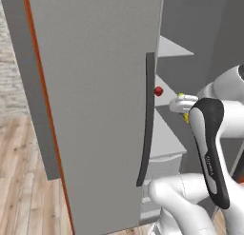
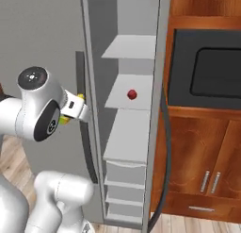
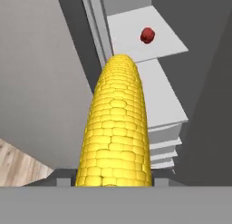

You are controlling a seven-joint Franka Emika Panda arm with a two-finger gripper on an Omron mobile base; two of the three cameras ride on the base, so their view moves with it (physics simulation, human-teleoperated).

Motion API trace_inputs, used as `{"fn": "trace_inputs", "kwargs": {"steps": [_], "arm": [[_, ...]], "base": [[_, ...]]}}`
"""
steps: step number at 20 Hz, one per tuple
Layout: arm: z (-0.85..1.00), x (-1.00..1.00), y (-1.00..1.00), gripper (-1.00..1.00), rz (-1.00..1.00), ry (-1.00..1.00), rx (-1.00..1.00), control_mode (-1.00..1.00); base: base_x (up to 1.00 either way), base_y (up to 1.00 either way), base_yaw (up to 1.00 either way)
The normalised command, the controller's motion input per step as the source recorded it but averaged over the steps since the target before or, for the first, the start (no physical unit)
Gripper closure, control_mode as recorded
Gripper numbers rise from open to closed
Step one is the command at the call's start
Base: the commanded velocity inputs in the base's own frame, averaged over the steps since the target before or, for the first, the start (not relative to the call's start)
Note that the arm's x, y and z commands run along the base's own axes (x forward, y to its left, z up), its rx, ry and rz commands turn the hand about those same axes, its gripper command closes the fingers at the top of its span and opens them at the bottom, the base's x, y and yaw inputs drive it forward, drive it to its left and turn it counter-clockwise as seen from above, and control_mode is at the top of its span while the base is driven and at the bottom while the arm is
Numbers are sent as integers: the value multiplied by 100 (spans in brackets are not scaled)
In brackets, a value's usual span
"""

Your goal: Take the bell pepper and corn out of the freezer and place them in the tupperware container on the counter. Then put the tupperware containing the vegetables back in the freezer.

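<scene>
Up the centre of the hand view, from the bottom edge to mid-frame: the corn (image 3: 115,128), one yellow cob, running lengthwise away from the camera, its middle sunk between the fingers of the gripper (image 3: 113,182), which are closed on it. In the left base view a scrap of yellow shows at centre right, beside the hand; in the right base view yellow peeks out at centre left, behind the wrist. Handling, by estimate: stiff, fairly light, round in section with a knobbly kernel surface that offers some bite but may roll or pivot between flat pads; it is gripped near its middle, with an end sticking out on either side of the hand. Second item: the bell pepper (image 3: 147,35), small red lump, upper right of the hand view, resting on a pale shelf of the freezer (image 2: 123,133); centre of the right base view on the middle shelf. Likely light, smooth, rounded and prone to slip; take it across its widest part. Freezer door (image 1: 95,110) stands open; the closed door beside it fills the left base view.
</scene>
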Motion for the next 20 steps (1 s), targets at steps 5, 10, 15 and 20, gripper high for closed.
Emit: {"fn": "trace_inputs", "kwargs": {"steps": [5, 10, 15, 20], "arm": [[0, 0, 0, 100, 0, 0, 0, 100], [0, 0, 0, 100, 0, 0, 0, 100], [0, 0, 0, 100, 0, 0, 0, 100], [0, 0, 0, 100, 0, 0, 0, 100]], "base": [[-48, 85, -28], [-61, 98, 42], [-28, 100, 31], [0, 100, 15]]}}
